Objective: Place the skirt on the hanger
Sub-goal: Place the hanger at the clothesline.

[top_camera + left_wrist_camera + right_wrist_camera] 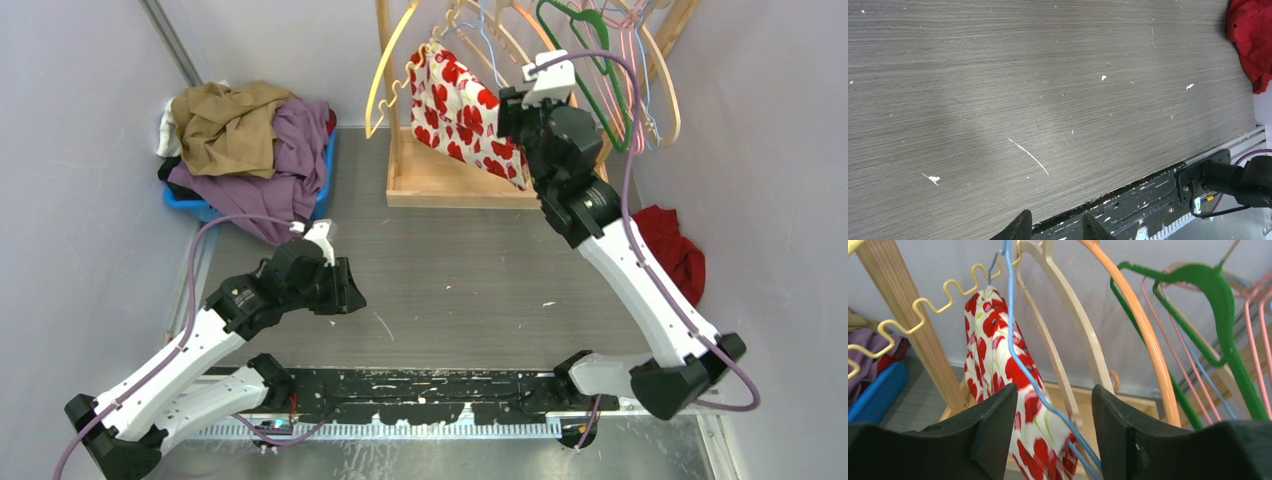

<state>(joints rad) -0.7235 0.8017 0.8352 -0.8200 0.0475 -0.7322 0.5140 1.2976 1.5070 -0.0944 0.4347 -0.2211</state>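
The skirt, white with red flowers, hangs draped over a thin blue wire hanger on the wooden rack at the back. In the right wrist view the skirt and the blue wire pass between my right fingers. My right gripper is raised at the skirt's right edge, jaws open around cloth and wire without clamping them; it shows in its wrist view. My left gripper hovers low over the bare table, jaws slightly apart and empty, as its wrist view shows.
A blue bin heaped with tan and purple clothes stands back left. A red garment lies at the right wall. Yellow, cream, orange, green and pink hangers crowd the rack.
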